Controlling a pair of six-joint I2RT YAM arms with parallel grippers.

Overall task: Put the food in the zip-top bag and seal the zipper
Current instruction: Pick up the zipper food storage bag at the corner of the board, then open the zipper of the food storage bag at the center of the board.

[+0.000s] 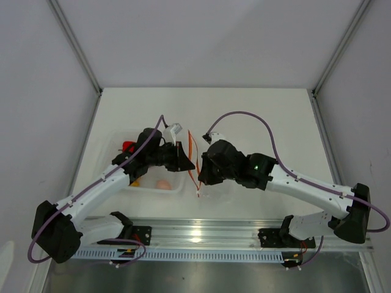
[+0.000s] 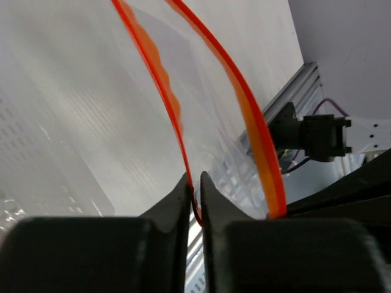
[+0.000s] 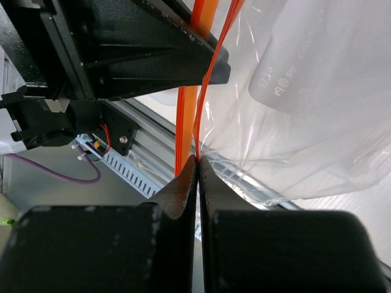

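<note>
White tabletop (image 1: 244, 116), pale walls (image 1: 36, 73) around. Left gripper (image 2: 194, 183) and right gripper (image 3: 197, 163) are each clamped on the orange zipper (image 1: 193, 155) of the zip-top bag (image 3: 305, 122), held between them. Left of the left gripper, a clear tray (image 1: 174, 186) holds a red pepper (image 1: 127, 146) and an orange piece (image 1: 164, 183).

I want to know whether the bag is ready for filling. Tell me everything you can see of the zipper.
The zipper is a thin, glossy red-orange plastic strip along the edge of the clear zip-top bag. It is unsealed: its two tracks bow apart, leaving the mouth open. The left gripper pinches one track between its fingertips, and the right gripper pinches the other.
</note>
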